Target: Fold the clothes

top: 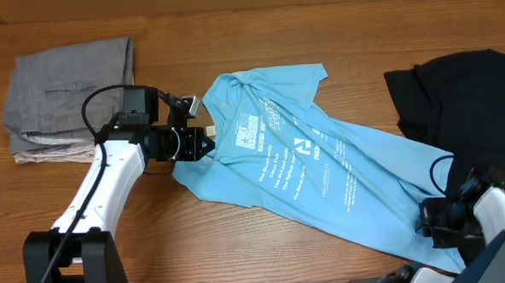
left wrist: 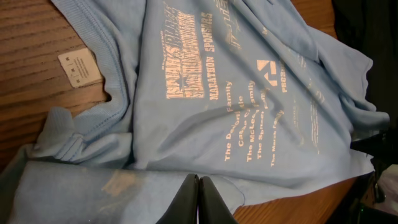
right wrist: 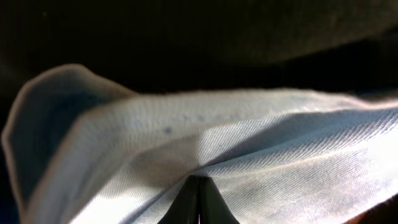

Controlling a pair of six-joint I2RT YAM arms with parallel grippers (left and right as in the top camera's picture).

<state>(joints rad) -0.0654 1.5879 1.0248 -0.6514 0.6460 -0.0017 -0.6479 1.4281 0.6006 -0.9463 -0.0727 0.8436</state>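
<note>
The light blue T-shirt (top: 305, 169) lies spread diagonally on the wooden table, lettering up. A plain black garment (top: 455, 90) lies bunched at the right, against the shirt's lower end. My left gripper (top: 207, 146) is at the shirt's left edge near the collar, shut and empty, with the blue cloth (left wrist: 205, 93) below its tips (left wrist: 199, 178). My right gripper (top: 428, 214) is at the shirt's lower right hem. It is shut, and creases in the cloth (right wrist: 249, 143) run out from its tips (right wrist: 199, 178), with the black garment (right wrist: 186, 37) behind.
Folded grey trousers (top: 70, 81) sit on a beige garment (top: 40, 156) at the far left. The shirt's white neck label (left wrist: 79, 66) lies on the wood beside the collar. Bare table (top: 240, 244) runs along the front and back edges.
</note>
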